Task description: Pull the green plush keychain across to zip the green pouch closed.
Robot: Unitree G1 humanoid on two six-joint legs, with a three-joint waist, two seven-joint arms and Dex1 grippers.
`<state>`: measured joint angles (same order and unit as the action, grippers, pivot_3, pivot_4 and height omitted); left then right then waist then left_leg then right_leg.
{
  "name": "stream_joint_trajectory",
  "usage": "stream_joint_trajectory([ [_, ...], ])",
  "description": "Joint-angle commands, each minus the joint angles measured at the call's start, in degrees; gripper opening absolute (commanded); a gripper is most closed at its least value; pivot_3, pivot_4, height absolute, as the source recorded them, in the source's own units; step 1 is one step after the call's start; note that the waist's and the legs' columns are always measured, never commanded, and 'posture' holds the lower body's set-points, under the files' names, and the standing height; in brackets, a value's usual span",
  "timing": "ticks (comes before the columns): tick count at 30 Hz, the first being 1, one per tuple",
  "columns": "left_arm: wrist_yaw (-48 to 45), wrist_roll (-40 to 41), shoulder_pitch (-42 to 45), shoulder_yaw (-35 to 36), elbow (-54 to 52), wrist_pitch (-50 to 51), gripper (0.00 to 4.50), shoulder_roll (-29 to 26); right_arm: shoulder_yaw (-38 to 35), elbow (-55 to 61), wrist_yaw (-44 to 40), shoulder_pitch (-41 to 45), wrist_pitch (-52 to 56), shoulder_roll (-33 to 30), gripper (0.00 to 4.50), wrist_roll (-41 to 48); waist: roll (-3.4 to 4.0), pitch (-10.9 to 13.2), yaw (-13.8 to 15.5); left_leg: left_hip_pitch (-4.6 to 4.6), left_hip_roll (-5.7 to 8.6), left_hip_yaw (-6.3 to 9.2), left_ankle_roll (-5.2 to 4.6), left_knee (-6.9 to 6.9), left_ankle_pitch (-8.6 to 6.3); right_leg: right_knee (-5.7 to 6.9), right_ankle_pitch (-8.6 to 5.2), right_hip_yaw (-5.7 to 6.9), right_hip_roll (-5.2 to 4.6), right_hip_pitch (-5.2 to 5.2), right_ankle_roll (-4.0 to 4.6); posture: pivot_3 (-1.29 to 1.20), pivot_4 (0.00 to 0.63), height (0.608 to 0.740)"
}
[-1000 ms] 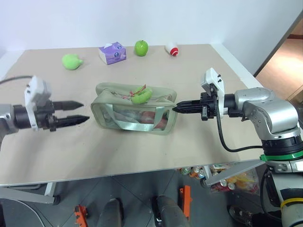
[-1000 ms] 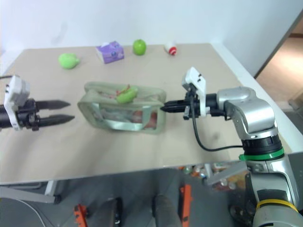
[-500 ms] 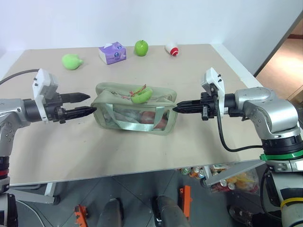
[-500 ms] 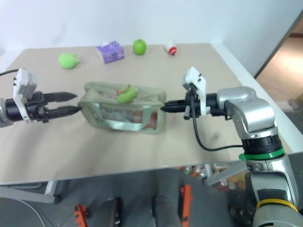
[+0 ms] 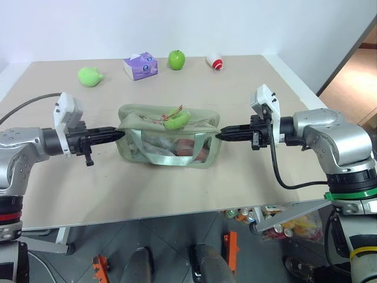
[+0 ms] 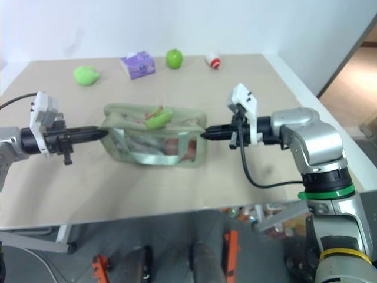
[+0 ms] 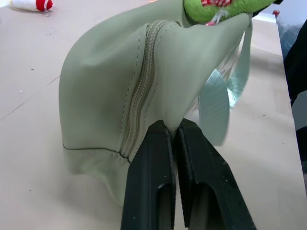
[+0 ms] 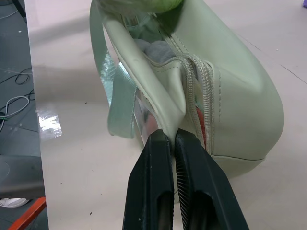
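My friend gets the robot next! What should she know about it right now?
Left gripper: shut, pinching the fabric at one end of the green pouch.
Right gripper: shut, pinching the pouch's other end.
The pouch sits mid-table, held between both arms.
The green plush keychain lies on top, near the middle of the zipper, untouched.
Done: both ends gripped.
Left: the right end of the zipper is open, so pull the keychain along to close it.

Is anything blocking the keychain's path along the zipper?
Nothing visible does. The keychain lies mid-top on the pouch; the left gripper and right gripper pinch the pouch's two ends.
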<state>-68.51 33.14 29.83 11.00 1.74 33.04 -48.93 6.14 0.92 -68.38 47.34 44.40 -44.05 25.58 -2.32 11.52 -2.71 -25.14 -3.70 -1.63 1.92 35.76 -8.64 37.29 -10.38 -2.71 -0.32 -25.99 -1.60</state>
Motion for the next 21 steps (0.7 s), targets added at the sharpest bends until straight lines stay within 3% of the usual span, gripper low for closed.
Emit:
stream_joint_trajectory([
  [1,1.1,1.2,1.3,0.5,-1.6,0.8,0.03,0.4,-0.7,1.4,0.0,0.1,-0.2,-0.5,0.0,0.4,0.0,0.0,0.0,0.0,0.0,0.0,0.0,0.0,0.0,0.0,0.0,0.0,0.0,0.0,0.0,0.0,0.15,0.74],
  [8,2.8,2.0,0.1,0.4,-3.9,1.5,0.03,1.2,-2.6,-0.2,1.4,1.2,0.7,0.6,0.0,1.5,-0.01,0.0,0.0,0.0,0.01,0.0,0.0,0.03,0.0,0.0,0.0,0.0,-0.01,0.02,0.0,0.0,0.15,0.74],
  [18,3.8,2.0,-0.2,-0.2,-5.0,1.9,0.0,2.3,-6.1,1.7,-3.7,0.8,1.9,-4.1,3.42,6.5,0.0,0.0,0.4,-0.06,0.03,0.0,0.0,0.04,0.0,-0.02,-0.01,0.0,-0.05,0.02,-0.03,0.0,0.15,0.74],
  [21,3.9,2.0,0.0,-0.4,-5.0,2.0,0.0,2.5,-9.5,1.3,-7.9,1.2,0.7,-7.4,3.42,9.3,0.0,0.0,0.5,-0.07,0.05,0.0,0.0,0.05,0.0,-0.04,-0.01,0.0,-0.07,0.03,-0.03,0.0,0.15,0.74],
])
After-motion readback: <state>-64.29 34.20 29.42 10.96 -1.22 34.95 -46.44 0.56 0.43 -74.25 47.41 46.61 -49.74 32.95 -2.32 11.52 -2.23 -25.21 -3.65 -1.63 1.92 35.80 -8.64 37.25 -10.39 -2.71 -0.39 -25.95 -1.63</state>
